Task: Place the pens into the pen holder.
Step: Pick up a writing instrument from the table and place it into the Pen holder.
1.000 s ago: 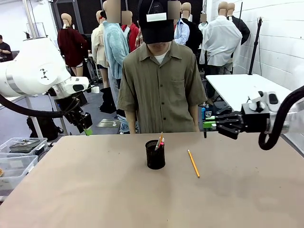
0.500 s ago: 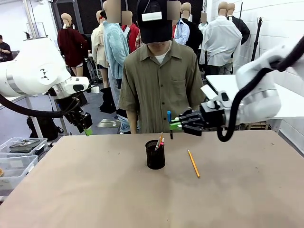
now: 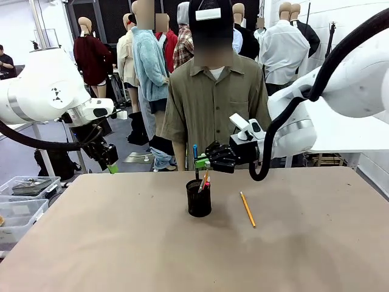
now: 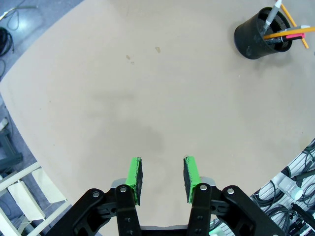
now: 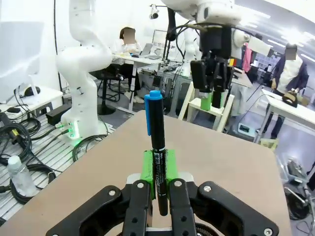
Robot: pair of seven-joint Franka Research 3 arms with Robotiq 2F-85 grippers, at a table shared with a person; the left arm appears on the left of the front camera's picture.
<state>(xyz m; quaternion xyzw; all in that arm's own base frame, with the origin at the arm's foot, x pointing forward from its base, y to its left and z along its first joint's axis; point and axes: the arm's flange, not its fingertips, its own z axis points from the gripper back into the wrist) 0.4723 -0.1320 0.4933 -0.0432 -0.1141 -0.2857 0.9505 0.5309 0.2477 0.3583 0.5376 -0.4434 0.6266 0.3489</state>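
Over the pen holder [image 3: 199, 198] our right gripper [image 3: 201, 162] pinches the blue pen [image 3: 195, 152] (left gripper [image 4: 163, 162] half-open, empty); some pens [image 3: 204, 181] in, pencil [image 3: 247, 209] not yet.

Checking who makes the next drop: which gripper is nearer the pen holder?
Right. The right gripper, holding a blue pen upright, hovers just above the pen holder. The left gripper hangs open near the far left corner of the table, well away.

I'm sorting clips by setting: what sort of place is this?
Probably a robotics lab or workshop: a table between a white left arm and right arm, loose cables on the floor, and a person working at a desk behind.
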